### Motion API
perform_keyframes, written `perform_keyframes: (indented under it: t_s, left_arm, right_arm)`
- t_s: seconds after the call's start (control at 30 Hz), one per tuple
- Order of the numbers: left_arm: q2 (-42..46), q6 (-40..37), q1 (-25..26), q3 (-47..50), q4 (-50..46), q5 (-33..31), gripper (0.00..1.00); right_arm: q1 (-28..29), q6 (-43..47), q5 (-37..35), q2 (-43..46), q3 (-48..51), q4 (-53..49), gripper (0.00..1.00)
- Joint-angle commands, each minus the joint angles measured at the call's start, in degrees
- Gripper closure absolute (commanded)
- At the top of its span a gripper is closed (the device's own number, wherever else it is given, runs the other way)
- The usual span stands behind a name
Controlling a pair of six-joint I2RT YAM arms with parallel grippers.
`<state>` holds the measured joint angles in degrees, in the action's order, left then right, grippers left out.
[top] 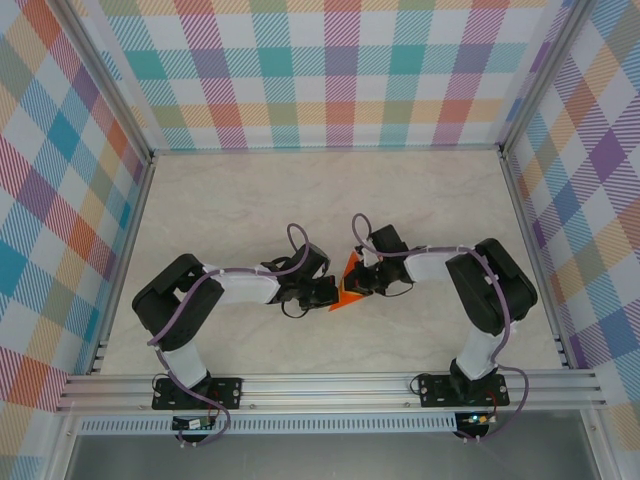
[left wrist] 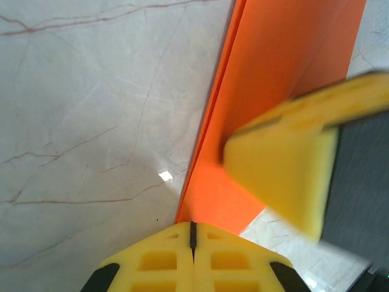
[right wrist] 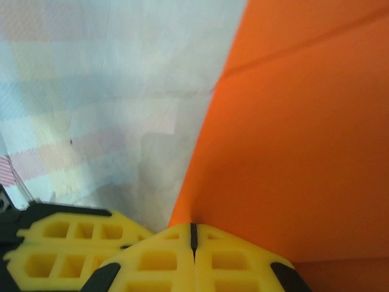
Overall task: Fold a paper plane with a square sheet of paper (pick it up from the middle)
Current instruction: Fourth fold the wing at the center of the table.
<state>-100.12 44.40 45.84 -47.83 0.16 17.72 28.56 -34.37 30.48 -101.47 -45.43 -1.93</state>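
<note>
Left gripper [left wrist: 192,234] jaws pinched on folded orange paper [left wrist: 273,73], right gripper [right wrist: 193,234] jaws closed and sliding over it, marbled table [left wrist: 91,121]

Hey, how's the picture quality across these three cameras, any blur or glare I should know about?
Top external: evenly lit and sharp. Left wrist: the yellow finger crossing the orange paper is blurred, and a small glare spot sits on the table. Right wrist: the table looks washed out and soft, while the paper's creases are readable.
</note>
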Motion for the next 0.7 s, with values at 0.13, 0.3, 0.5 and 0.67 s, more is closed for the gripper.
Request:
perform_keyframes:
  t_s: [0.13, 0.3, 0.5, 0.67]
  left_arm:
    - [-2.1, -1.8, 0.4, 5.2, -15.5, -4.0, 1.00]
    - [-1.8, -2.0, 0.4, 4.6, -15.2, -3.6, 1.00]
    - [-1.9, -2.2, 0.4, 3.9, -14.3, -2.4, 1.00]
    - [-1.5, -4.0, 0.4, 0.5, -13.1, -1.1, 1.00]
  right_arm:
    - [-11.2, 2.2, -5.9, -4.2, -2.7, 0.9, 0.95]
    - [-15.1, 1.4, -5.3, -4.8, -4.9, -0.5, 0.95]
    - [-19.5, -1.1, -4.7, -5.3, -6.0, 0.3, 0.95]
    - [-20.1, -2.1, -4.3, -1.7, -7.6, -1.7, 0.92]
